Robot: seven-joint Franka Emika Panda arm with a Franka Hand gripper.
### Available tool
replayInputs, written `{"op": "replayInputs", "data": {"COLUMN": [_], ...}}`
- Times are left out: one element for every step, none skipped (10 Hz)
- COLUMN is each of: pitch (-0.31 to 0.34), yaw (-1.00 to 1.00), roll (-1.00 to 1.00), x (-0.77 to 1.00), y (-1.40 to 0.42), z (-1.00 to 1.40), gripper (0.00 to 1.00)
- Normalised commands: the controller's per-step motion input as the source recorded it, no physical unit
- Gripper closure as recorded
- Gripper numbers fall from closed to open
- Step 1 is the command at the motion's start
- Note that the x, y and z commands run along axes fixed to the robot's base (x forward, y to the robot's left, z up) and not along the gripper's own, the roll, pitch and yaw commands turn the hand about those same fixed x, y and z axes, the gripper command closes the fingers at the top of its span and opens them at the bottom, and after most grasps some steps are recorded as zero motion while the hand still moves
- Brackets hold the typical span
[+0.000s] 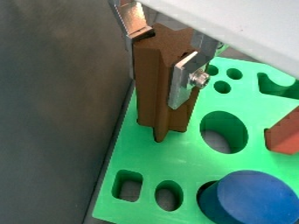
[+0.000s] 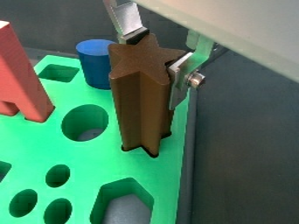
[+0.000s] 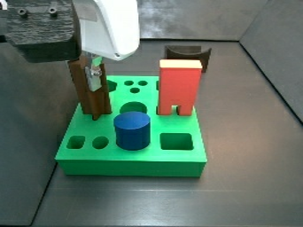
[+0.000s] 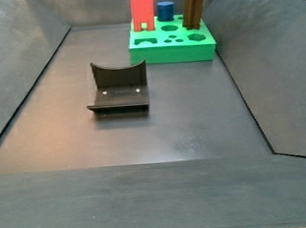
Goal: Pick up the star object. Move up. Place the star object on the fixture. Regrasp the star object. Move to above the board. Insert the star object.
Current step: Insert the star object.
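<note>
The star object (image 2: 142, 94) stands upright with its lower end in a hole by the edge of the board (image 1: 163, 166), and the gripper (image 2: 158, 54) clasps its upper part between the silver fingers (image 1: 187, 74). On the same board, a blue cylinder (image 3: 131, 130) sits in a round hole and a red block (image 3: 179, 87) stands upright, while the other holes lie open. The fixture (image 4: 119, 87) stands well apart from the board on the dark floor (image 4: 157, 126), with open room around it.
</note>
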Motion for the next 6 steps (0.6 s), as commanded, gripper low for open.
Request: {"op": "replayInputs", "data": {"pitch": [0.000, -0.047, -0.044, 0.000, 0.014, 0.000], "yaw": [-0.19, -0.33, -0.32, -0.12, 0.00, 0.00], "roll": [0.06, 0.13, 0.12, 0.17, 0.01, 0.00], "x": [0.00, -0.04, 0.00, 0.00, 0.00, 0.00], "y": [-0.03, -0.18, -0.17, 0.00, 0.00, 0.00], "z": [-0.26, -0.87, -1.00, -0.57, 0.00, -0.10], "gripper": [1.00, 1.00, 1.00, 1.00, 1.00, 1.00]}}
